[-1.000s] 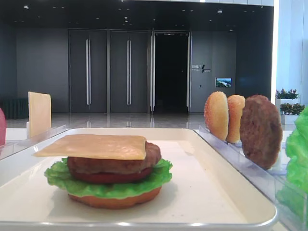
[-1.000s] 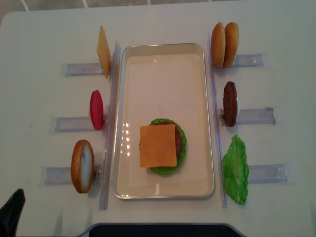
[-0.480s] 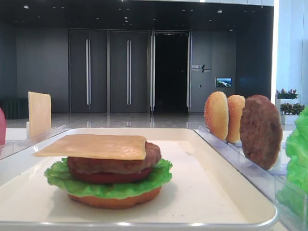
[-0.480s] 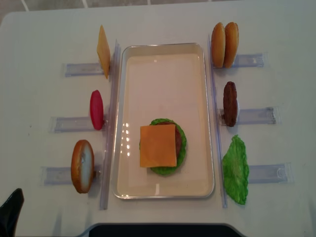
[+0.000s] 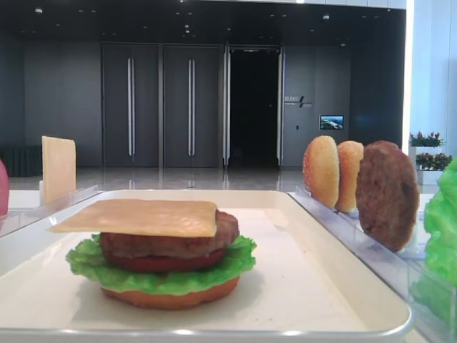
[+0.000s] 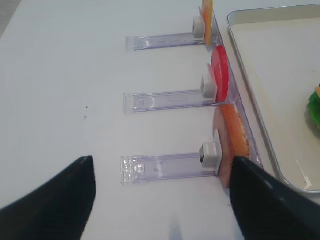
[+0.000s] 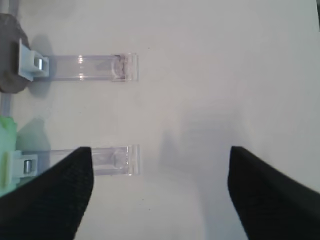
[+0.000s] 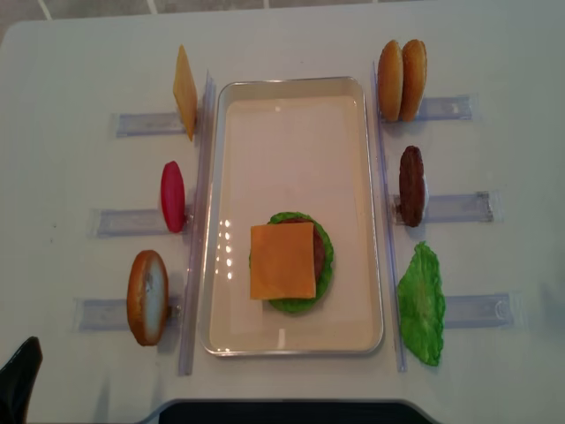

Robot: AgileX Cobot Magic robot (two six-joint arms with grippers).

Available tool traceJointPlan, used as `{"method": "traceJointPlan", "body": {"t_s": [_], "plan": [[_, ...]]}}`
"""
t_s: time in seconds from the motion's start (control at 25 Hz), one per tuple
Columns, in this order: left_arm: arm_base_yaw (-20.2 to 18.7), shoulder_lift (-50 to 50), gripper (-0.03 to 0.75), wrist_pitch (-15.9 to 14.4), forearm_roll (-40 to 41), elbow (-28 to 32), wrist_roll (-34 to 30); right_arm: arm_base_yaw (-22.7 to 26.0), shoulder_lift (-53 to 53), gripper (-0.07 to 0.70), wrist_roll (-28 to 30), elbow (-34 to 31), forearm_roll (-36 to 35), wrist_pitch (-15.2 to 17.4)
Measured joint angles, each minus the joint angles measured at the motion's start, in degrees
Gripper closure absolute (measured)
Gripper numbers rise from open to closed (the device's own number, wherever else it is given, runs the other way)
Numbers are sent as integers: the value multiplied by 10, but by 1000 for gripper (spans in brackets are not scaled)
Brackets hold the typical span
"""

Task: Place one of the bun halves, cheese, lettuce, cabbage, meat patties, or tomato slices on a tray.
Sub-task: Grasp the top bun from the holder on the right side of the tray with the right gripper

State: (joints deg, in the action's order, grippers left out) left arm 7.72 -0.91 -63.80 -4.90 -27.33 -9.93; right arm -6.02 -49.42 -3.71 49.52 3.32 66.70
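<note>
left fingers (image 6: 47,205): black, matte (tapered) | right fingers (image 7: 50,200): black, finely textured

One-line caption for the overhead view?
Cheese-topped burger stack on the white tray, spare ingredients racked on both sides.

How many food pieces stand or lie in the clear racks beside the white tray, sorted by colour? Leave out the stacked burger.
Golden-tan round buns: 3
Pale yellow square cheese slice: 1
Red round tomato slice: 1
Dark brown round meat patty: 1
Green ruffled lettuce leaf: 1
Total: 7
</note>
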Motion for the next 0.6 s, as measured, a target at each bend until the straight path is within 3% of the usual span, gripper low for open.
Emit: {"method": "traceJointPlan", "body": {"t_s": [0.28,0.6], "plan": [[0,0,73,0,0,0,0,0,-128,76,-4,75,3,-23],[0,0,73,0,0,0,1,0,-265,76,-12,184,3,-17]]}}
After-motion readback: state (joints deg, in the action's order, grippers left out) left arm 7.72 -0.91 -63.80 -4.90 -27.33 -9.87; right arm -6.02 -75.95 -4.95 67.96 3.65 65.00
